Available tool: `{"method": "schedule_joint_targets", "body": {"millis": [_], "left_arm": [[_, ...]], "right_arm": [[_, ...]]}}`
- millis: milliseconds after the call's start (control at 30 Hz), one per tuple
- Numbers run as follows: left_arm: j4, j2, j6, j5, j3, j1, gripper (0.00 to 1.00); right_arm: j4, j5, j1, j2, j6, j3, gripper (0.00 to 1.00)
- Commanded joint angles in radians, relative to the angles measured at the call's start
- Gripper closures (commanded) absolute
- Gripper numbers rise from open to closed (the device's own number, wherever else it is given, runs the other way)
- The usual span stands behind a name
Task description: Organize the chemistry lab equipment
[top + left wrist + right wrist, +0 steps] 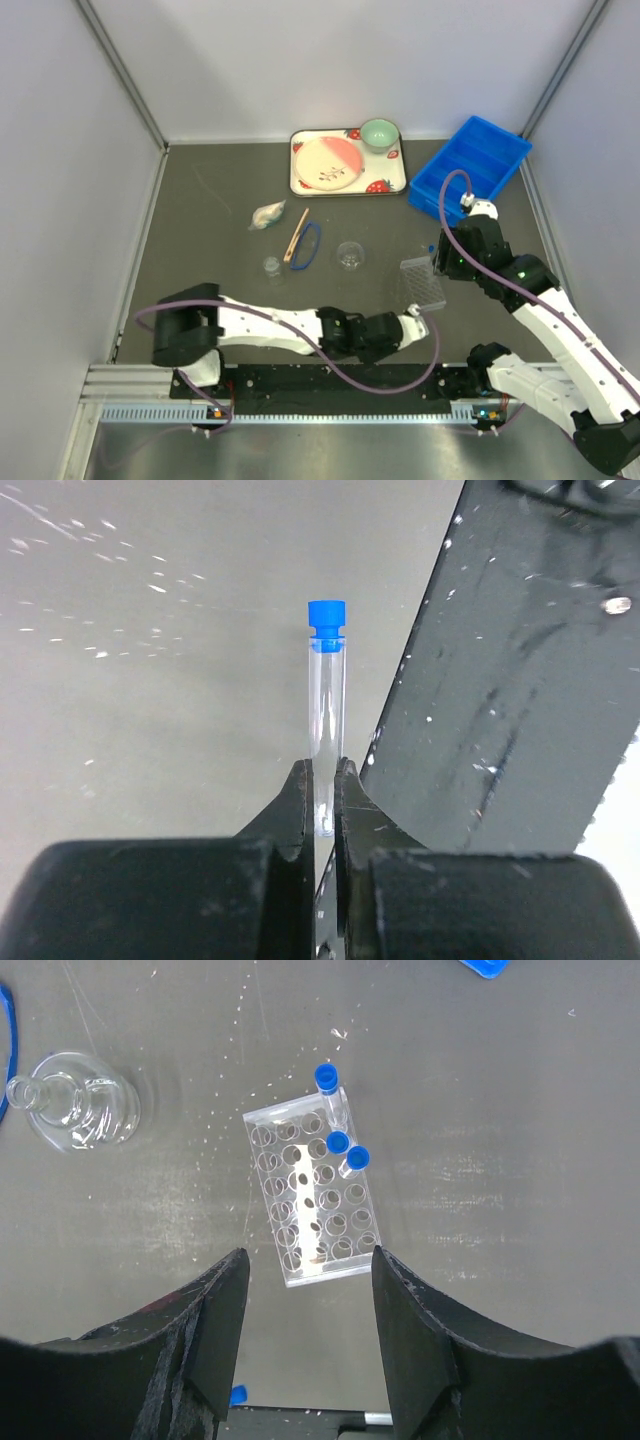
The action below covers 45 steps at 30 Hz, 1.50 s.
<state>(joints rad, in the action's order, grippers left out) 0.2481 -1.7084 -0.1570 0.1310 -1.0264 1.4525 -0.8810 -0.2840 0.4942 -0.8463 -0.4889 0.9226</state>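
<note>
At the near edge of the dark grey desk (200,200), the left hand (320,780) is pressing its jaws together on the lower end of a thin clear blue-capped tube (325,700), which is pointing away from the wrist. A little further, the clear rectangular tube rack (300,1210) is standing on the desk with three capped tubes (338,1143) sitting in its holes. The right hand (308,1265) is hovering above it with jaws apart, holding nothing.

Beyond, a small clear glass flask (349,255), a smaller glass vessel (271,265), a thin wooden stick (297,235) and a blue ring (312,243) are lying loose. So I am judging the work as only partly done: the held tube and these pieces are waiting for their place. Farthest, a blue plastic bin (470,165) is standing.

Only the left wrist view is showing the grip clearly. Only the right wrist view is letting the racked tubes be counted. The wooden stick is appearing in the top view alone.
</note>
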Motion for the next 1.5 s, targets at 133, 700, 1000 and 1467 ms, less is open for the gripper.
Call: {"method": "schedule_joint_targets", "body": {"millis": [133, 700, 1000, 1467], "left_arm": [[0.082, 0.400, 0.005, -0.167, 0.011, -0.107, 1.00], [-0.216, 0.682, -0.182, -0.893, 0.221, -0.555, 1.00], [-0.299, 0.679, -0.254, -1.013, 0.239, -0.647, 1.00], [-0.380, 0.659, -0.291, -1.081, 0.250, -0.727, 1.00]], "right_arm": [[0.045, 0.018, -0.006, -0.030, 0.026, 0.091, 0.48], [0.527, 0.923, -0.008, -0.170, -0.013, 0.087, 0.50], [0.654, 1.082, -0.002, -0.205, -0.085, 0.019, 0.50], [0.665, 1.112, 0.090, -0.128, -0.135, 0.016, 0.50]]}}
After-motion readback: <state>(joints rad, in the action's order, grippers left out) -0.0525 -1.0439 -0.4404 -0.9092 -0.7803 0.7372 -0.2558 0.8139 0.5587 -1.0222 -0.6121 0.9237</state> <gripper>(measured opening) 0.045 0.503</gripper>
